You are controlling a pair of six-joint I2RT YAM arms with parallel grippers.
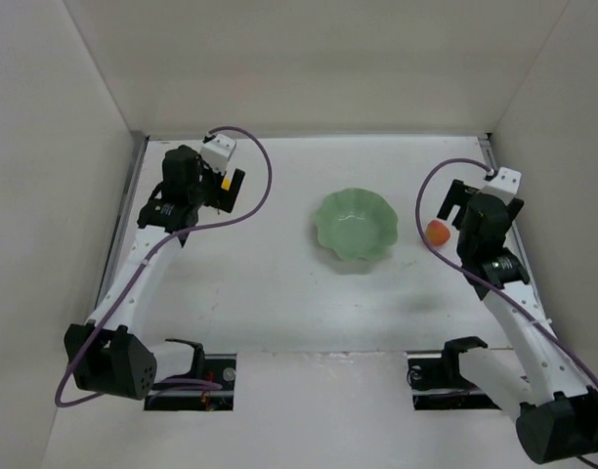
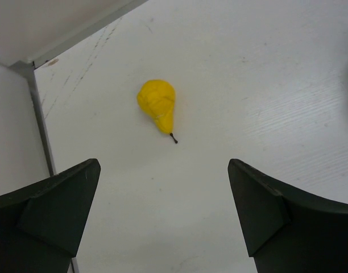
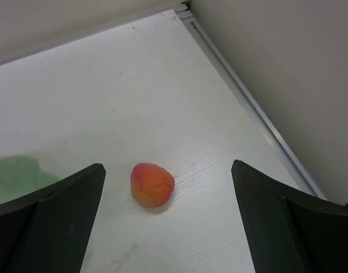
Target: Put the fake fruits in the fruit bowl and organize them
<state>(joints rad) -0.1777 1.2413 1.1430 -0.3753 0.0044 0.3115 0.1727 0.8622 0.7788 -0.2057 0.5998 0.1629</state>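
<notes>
Left wrist: pear (image 2: 156, 104) flat, stem toward spread left hand (image 2: 164, 166); peach (image 3: 152, 185) orientation unclear.

The left arm (image 1: 143, 269) rises from its base at the near left and reaches forward with its elbow bent. Its wrist is turned so the left hand (image 1: 229, 188) points rightward and down. The two dark fingers (image 2: 54, 210) stand wide apart and hold nothing. The right arm (image 1: 519, 313) stretches forward from the near right, leaning slightly left. The right hand (image 1: 449, 203) points left and down, and its fingers (image 3: 288, 222) are likewise spread wide and empty.
</notes>
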